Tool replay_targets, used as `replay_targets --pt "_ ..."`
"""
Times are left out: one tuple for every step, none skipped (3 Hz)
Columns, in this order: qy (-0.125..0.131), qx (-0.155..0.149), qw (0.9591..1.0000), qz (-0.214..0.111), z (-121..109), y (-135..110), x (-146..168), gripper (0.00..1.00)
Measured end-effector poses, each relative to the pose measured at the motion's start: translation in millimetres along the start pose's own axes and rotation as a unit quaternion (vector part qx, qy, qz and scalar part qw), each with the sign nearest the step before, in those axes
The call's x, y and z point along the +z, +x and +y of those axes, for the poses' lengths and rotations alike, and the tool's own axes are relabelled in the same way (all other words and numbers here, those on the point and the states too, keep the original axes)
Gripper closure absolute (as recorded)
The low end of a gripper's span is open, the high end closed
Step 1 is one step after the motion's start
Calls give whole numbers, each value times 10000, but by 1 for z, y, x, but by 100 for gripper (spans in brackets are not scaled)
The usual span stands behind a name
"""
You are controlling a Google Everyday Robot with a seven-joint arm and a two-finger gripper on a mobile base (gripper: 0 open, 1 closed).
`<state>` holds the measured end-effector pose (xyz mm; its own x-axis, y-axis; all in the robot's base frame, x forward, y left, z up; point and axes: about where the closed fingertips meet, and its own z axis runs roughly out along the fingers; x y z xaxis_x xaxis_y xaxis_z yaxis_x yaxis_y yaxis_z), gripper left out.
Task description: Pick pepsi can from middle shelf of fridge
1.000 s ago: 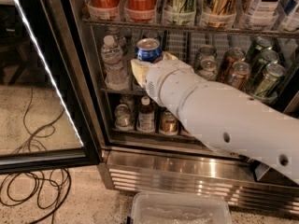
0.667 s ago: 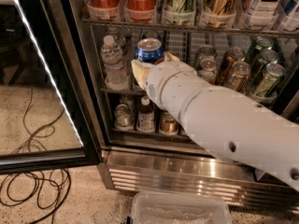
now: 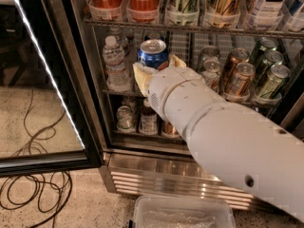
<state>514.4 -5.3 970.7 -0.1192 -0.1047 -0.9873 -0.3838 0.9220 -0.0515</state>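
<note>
The blue pepsi can (image 3: 153, 54) with its silver top is held up at the front of the middle shelf (image 3: 247, 102) of the fridge (image 3: 152, 177). My gripper (image 3: 157, 68) reaches in from the lower right on a thick white arm. Its cream fingers (image 3: 140, 78) sit tight against the can's left and right sides, shut on it. My wrist hides the lower half of the can.
A water bottle (image 3: 114, 63) stands just left of the can. Copper-brown cans (image 3: 240, 78) and green cans (image 3: 271, 80) stand to the right. Coke cans (image 3: 142, 1) sit on the rack above, cans and bottles (image 3: 148, 120) below. The glass door (image 3: 45, 75) is open at left, cables (image 3: 33, 194) lie on the floor, and a plastic bin (image 3: 183, 213) is at the bottom.
The can has moved a little up and outward with my gripper. My gripper stays around the pepsi can, and the arm has shifted only slightly.
</note>
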Motion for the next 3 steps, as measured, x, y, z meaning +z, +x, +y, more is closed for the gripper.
replay_targets --pt "57 70 10000 -25 5 -2 -15 100" --pt "133 230 9996 -71 11 -10 -38 100" --pt "110 239 9996 -54 11 -12 -35 100"
